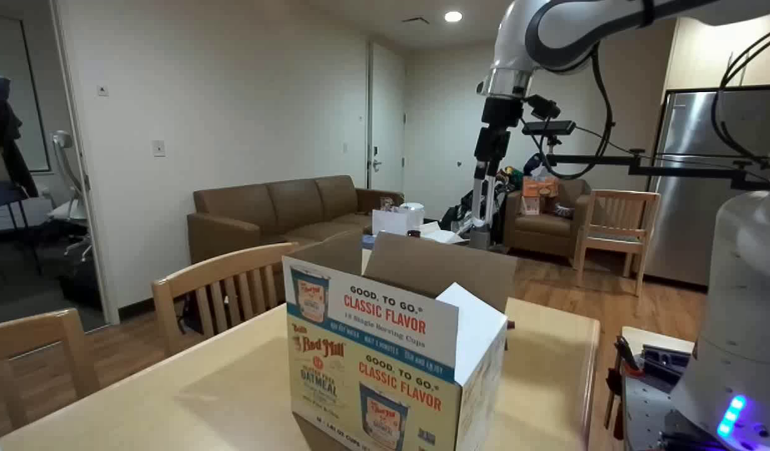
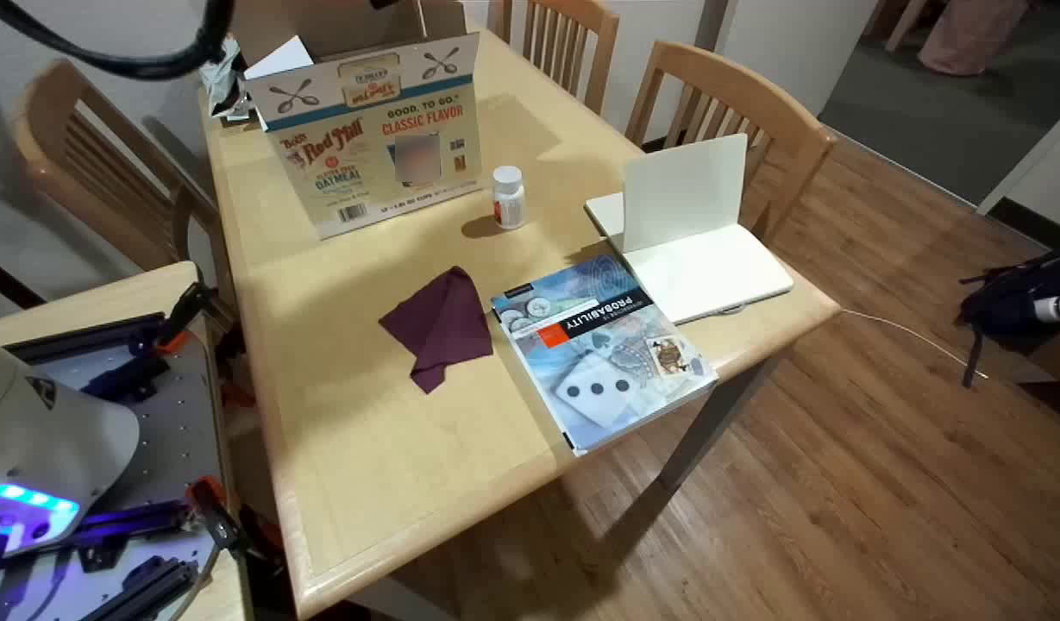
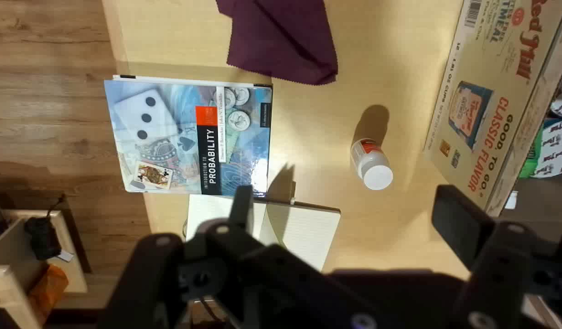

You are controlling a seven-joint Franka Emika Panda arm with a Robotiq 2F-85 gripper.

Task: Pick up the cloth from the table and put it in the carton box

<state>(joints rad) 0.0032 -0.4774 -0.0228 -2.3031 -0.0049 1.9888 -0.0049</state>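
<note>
Two fingers (image 3: pixel 461 226) gape wide over one table (image 2: pixel 366 466) bearing one cloth (image 2: pixel 443 323) and one carton box (image 2: pixel 366 129)

The dark maroon cloth (image 2: pixel 443 323) lies spread on the pale wooden surface (image 2: pixel 366 483), a fold running across it, its border zigzag-cut. In an exterior view it rests in from the left and near edges. The carton box (image 2: pixel 366 172), with red lettering and a blue band, stands upright close to the left edge, open on top, flaps raised.
</note>
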